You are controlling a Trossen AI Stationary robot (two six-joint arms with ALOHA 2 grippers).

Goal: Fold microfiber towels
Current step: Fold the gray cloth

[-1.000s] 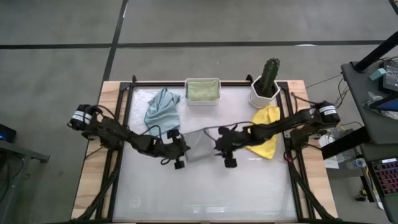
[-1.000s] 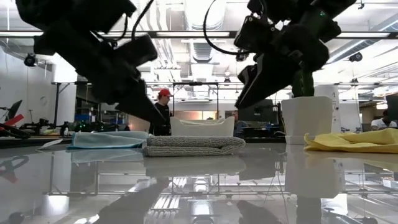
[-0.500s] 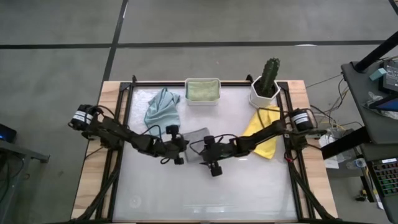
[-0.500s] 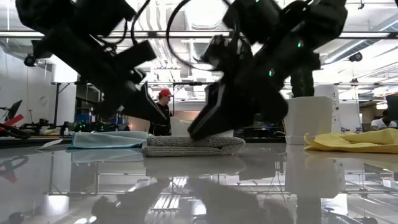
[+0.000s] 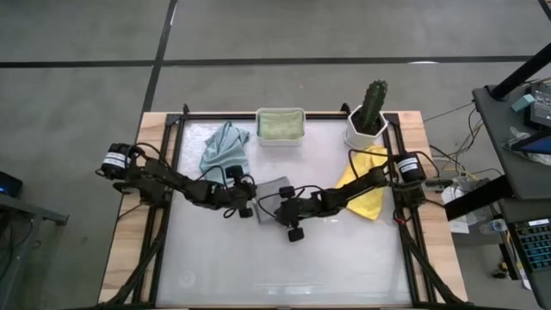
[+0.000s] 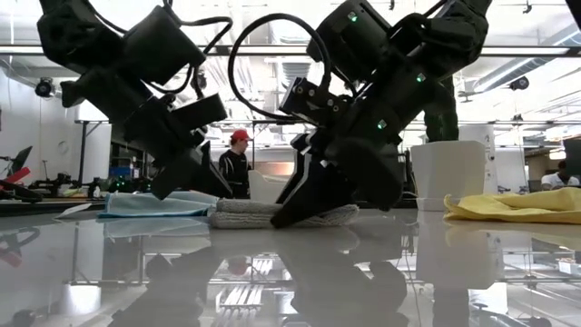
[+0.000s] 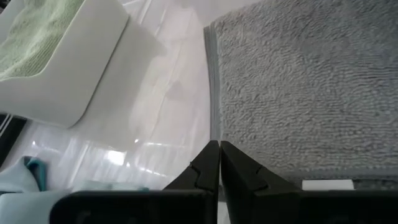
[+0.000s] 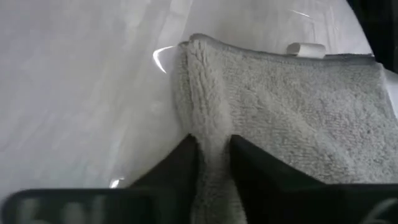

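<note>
A folded grey towel (image 5: 270, 187) lies flat at the table's middle between my two grippers. My right gripper (image 8: 210, 155) is closing on the towel's edge on its right-hand side. My left gripper (image 7: 219, 148) is shut, its tip at the hem of the towel (image 7: 298, 81) on its left-hand side. A pale blue-grey towel (image 5: 225, 146) lies crumpled at the far left. The yellow towel (image 5: 367, 185) lies spread at the right. A sage green towel (image 5: 281, 125) sits in the white tub (image 5: 259, 126). My left gripper's shut fingertips (image 7: 211, 163) stand right at the grey towel's hem (image 7: 212, 124), slanting down from the table's left; I cannot tell whether they touch it. My right gripper is closing on a raised thick edge of the grey towel (image 8: 208, 124) between its two fingers, several layers bunched into a ridge. The fingers slant down from the table's right and far side. The towel still lies on the table (image 6: 245, 214).
A cactus in a white pot (image 5: 368, 120) stands at the far right corner, beside the yellow towel. The white tub sits at the far edge. The near half of the table (image 5: 284, 267) is bare. A person (image 6: 238, 168) stands in the room beyond.
My right gripper has swung down and toward the table's left, from above the grey towel's right-hand edge to the towel itself, and is closing on its edge. My left gripper has shifted slightly and rolled, still shut. The grey towel stays flat.
</note>
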